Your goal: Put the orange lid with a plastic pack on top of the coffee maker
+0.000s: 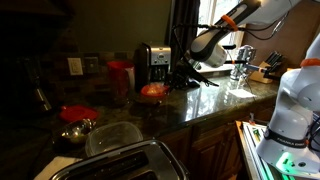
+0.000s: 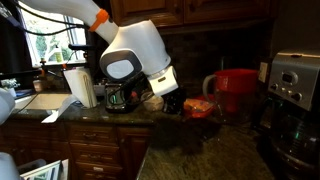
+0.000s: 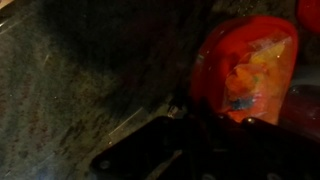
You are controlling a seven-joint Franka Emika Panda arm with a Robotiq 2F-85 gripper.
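Orange lid (image 1: 153, 90) with plastic pack (image 3: 250, 68) on it is held in gripper above counter (image 1: 205, 108), before coffee maker (image 1: 150, 62). Gripper (image 2: 172, 102) nearly closed, on lid.

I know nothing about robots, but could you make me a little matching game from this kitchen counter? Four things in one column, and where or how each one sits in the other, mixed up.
Things:
1. orange lid
2. red canister
3. toaster
4. coffee maker

Places and states:
a. nearest the camera in an exterior view, at the bottom edge
b. held up in the gripper, plastic pack on top
c. boxy, black with silver trim, at the back wall
d. standing tall and upright

Pairs: 1-b, 2-d, 3-a, 4-c
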